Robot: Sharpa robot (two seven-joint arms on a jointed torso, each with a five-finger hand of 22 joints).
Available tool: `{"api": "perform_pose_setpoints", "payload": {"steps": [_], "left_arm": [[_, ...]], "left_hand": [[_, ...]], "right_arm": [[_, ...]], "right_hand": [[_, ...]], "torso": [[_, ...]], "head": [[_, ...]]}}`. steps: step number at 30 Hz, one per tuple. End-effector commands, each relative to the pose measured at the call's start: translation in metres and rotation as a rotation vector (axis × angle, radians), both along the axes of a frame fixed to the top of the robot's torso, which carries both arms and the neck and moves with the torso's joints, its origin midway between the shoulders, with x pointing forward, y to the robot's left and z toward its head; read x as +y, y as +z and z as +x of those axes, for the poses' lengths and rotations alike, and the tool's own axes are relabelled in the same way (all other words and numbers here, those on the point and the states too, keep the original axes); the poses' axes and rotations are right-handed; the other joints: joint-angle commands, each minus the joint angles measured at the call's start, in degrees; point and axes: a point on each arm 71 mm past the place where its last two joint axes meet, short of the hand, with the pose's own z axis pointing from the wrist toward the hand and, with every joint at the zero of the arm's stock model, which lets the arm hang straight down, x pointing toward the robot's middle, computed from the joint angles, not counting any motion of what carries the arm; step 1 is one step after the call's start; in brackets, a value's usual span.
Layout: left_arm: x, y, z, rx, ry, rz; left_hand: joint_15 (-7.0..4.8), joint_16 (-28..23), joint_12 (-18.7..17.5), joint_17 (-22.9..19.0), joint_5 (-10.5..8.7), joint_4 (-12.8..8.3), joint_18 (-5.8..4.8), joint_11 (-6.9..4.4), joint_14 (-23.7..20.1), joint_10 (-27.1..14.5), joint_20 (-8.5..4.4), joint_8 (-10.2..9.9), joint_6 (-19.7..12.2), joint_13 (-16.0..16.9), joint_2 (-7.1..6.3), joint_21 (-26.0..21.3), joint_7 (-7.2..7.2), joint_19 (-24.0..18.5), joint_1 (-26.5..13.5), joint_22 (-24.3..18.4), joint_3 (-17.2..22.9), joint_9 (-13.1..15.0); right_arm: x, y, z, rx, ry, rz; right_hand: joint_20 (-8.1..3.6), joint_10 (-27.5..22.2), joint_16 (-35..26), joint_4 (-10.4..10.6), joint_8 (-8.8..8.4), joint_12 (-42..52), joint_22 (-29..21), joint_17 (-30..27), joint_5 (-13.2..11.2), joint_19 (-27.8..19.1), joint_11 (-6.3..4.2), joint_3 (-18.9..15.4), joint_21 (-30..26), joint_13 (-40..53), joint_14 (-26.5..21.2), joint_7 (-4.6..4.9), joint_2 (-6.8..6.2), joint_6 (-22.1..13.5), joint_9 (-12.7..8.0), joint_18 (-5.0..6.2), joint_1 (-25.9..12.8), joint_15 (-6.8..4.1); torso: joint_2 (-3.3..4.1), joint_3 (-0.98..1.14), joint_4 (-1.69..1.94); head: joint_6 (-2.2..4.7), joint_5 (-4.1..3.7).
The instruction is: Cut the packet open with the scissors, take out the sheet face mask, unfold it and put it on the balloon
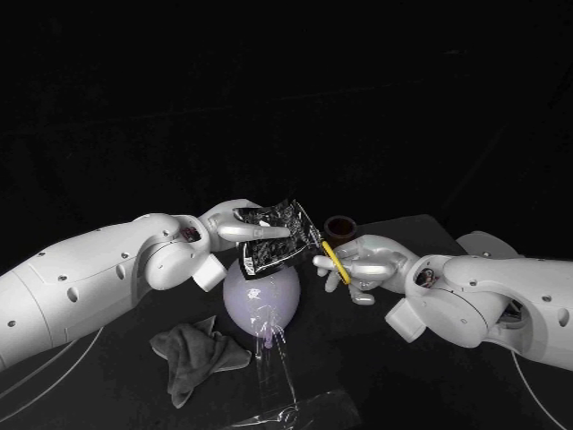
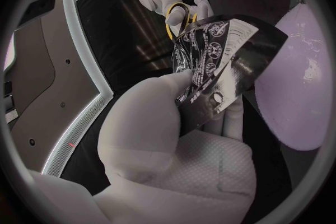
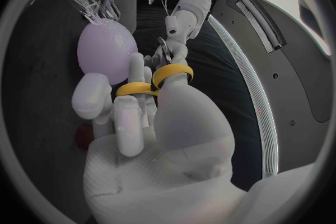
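My left hand (image 1: pixel 242 224) holds the black printed packet (image 1: pixel 277 235) up over the pale lilac balloon (image 1: pixel 260 300). In the left wrist view the packet (image 2: pixel 217 61) is pinched between my fingers, with the balloon (image 2: pixel 301 84) beside it. My right hand (image 1: pixel 364 262) grips the yellow-handled scissors (image 1: pixel 332 255), their blades pointing at the packet's right edge. The right wrist view shows the yellow loops (image 3: pixel 155 79) around my fingers, with the blades (image 3: pixel 165 50) reaching toward the left hand (image 3: pixel 178 25) and the balloon (image 3: pixel 106 50) to one side. Whether the blades touch the packet is unclear.
A crumpled grey cloth (image 1: pixel 196 354) lies on the black table near the front left. Clear plastic wrap (image 1: pixel 293 403) trails from under the balloon toward the front edge. A small dark round object (image 1: pixel 339 226) stands just behind my right hand.
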Motion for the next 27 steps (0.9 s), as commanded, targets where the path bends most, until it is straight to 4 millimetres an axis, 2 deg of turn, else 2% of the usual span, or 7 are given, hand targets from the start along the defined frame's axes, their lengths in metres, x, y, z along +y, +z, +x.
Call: {"api": "perform_pose_setpoints", "payload": {"steps": [1, 6, 10, 14, 16, 17, 27], "left_arm": [[-0.004, -0.001, -0.004, 0.003, -0.041, 0.003], [-0.002, -0.001, -0.003, 0.003, -0.036, 0.004], [0.001, -0.001, -0.002, 0.004, -0.029, 0.005], [0.003, -0.002, -0.001, 0.005, -0.021, 0.006], [0.004, -0.002, 0.0, 0.006, -0.017, 0.006], [0.005, -0.002, 0.0, 0.006, -0.015, 0.006], [0.009, -0.003, 0.002, 0.009, -0.005, 0.01]], "left_hand": [[-0.34, 0.37, 0.39, 0.08, 0.2, 0.1, 1.17, 0.03, 0.04, 0.33, -0.32, 0.16, 0.4, 0.06, 0.57, 0.23, -0.08, 0.18, -0.14, 0.06, -0.33, 8.49], [-0.34, 0.37, 0.39, 0.08, 0.2, 0.1, 1.17, 0.03, 0.04, 0.33, -0.32, 0.16, 0.4, 0.06, 0.57, 0.23, -0.08, 0.18, -0.14, 0.06, -0.33, 8.49], [-0.35, 0.42, 0.4, 0.15, 0.2, 0.1, 1.17, 0.03, 0.01, 0.34, -0.33, 0.16, 0.4, 0.09, 0.59, 0.26, -0.09, 0.17, -0.14, 0.08, -0.34, 8.54], [-0.35, 0.42, 0.4, 0.15, 0.2, 0.1, 1.17, 0.03, 0.01, 0.34, -0.33, 0.16, 0.4, 0.09, 0.59, 0.26, -0.09, 0.17, -0.14, 0.08, -0.34, 8.54], [-0.35, 0.42, 0.4, 0.15, 0.2, 0.1, 1.17, 0.03, 0.01, 0.34, -0.33, 0.16, 0.4, 0.09, 0.59, 0.26, -0.09, 0.17, -0.14, 0.08, -0.34, 8.54], [-0.35, 0.42, 0.4, 0.15, 0.2, 0.1, 1.17, 0.03, 0.01, 0.34, -0.33, 0.16, 0.4, 0.09, 0.59, 0.26, -0.09, 0.17, -0.14, 0.08, -0.34, 8.54], [-0.35, 0.42, 0.4, 0.15, 0.2, 0.1, 1.17, 0.03, 0.01, 0.34, -0.33, 0.16, 0.4, 0.09, 0.59, 0.26, -0.09, 0.17, -0.14, 0.08, -0.34, 8.54]], "right_arm": [[-0.001, 0.004, 0.001, -0.024, -0.01, 0.004], [-0.004, 0.004, 0.001, -0.026, -0.009, 0.005], [-0.008, 0.005, -0.001, -0.026, -0.001, 0.009], [-0.01, 0.005, -0.003, -0.025, 0.01, 0.013], [-0.01, 0.006, -0.005, -0.024, 0.017, 0.016], [-0.01, 0.006, -0.005, -0.024, 0.019, 0.017], [-0.009, 0.007, -0.009, -0.029, 0.032, 0.043]], "right_hand": [[-0.37, 2.12, -0.2, -0.01, 0.19, 0.27, -0.16, 0.23, 0.01, -0.04, -3.01, -1.45, -0.07, 0.54, 3.21, -0.01, 0.26, -0.63, 0.29, 0.44, -0.32, -0.22], [0.1, -2.17, -0.49, 0.29, -1.31, -1.65, -0.88, -0.44, 0.04, -0.72, -1.85, -1.79, -1.37, 1.07, 3.05, 1.3, -0.55, -3.76, 0.5, 0.55, -1.21, 0.7], [1.69, -8.74, -0.88, 0.59, -4.71, -6.04, -2.08, -1.45, -0.01, -1.96, 0.76, -1.67, -3.47, -0.69, 2.7, 3.86, -1.47, -8.49, -0.48, 0.68, -2.11, 2.9], [2.04, -9.71, -0.92, 0.64, -5.31, -6.81, -2.24, -1.6, 0.0, -2.14, 1.22, -1.66, -3.75, -1.16, 2.62, 4.28, -1.65, -9.15, -0.74, 0.73, -2.22, 3.25], [2.94, -13.59, -1.18, 0.96, -7.44, -9.49, -2.99, -2.46, 0.02, -2.93, 2.78, -1.55, -5.04, -2.86, 2.28, 5.77, -2.33, -11.92, -1.78, 0.86, -2.69, 4.55], [3.17, -14.15, -1.26, 1.04, -7.86, -9.94, -3.2, -2.74, 0.0, -3.16, 3.01, -1.52, -5.39, -3.26, 2.17, 6.16, -2.51, -12.35, -2.03, 0.94, -2.74, 4.79], [4.87, -17.28, -1.47, 2.06, -10.1, -12.56, -4.51, -3.74, -0.01, -4.52, 4.52, 0.16, -7.49, -6.43, 1.6, 7.7, -4.23, -14.39, -3.55, 1.59, -3.42, 6.15]], "torso": [[0.0, 0.02, -0.03], [0.02, 0.03, -0.04], [0.02, 0.01, -0.06], [0.03, 0.06, -0.06], [0.0, 0.06, -0.06], [0.0, 0.06, -0.06], [0.0, 0.05, -0.07]], "head": [[0.05, 0.04], [0.19, 0.01], [0.17, -0.05], [0.28, -0.1], [0.26, -0.15], [0.26, -0.15], [0.48, -0.46]]}}
